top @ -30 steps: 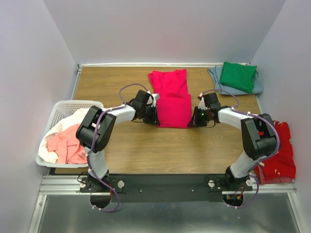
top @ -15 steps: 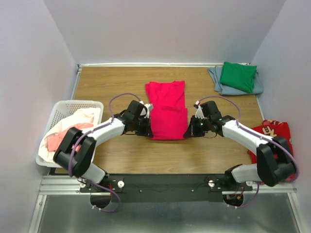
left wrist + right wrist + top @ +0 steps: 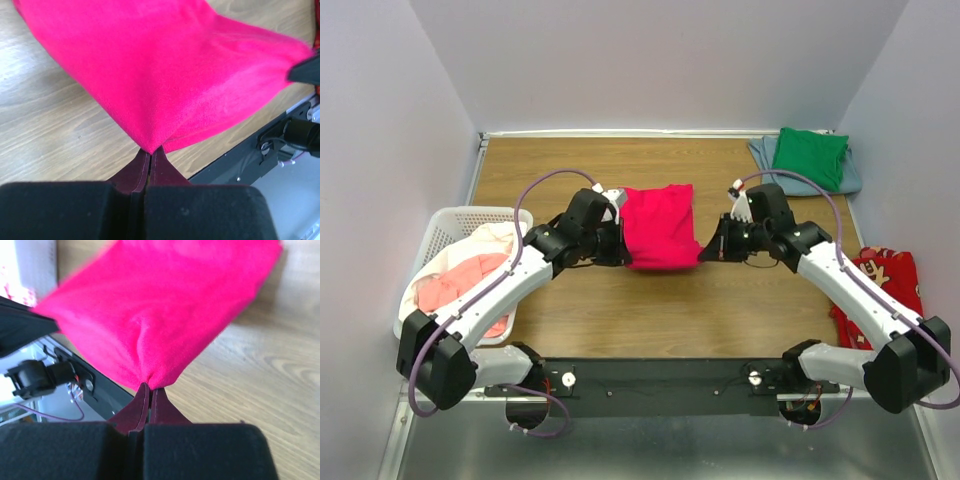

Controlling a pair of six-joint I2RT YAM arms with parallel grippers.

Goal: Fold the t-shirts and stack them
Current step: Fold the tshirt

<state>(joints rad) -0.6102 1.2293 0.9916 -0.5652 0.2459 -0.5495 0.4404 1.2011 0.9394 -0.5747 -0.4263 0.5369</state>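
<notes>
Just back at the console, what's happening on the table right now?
Both arms are working one crimson-pink t-shirt at mid-table. The left gripper and the right gripper are each shut on a near corner of it, holding that edge up off the table, apparently partway through a fold. A green t-shirt lies folded on a grey-blue t-shirt at the far right corner. A salmon-pink t-shirt and a white t-shirt wait in the basket on the left.

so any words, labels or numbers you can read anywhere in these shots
None can be read.
The red cloth at the far right of the top view bears pale printed marks, too small to make out.
The crimson-pink t-shirt is plain.
</notes>
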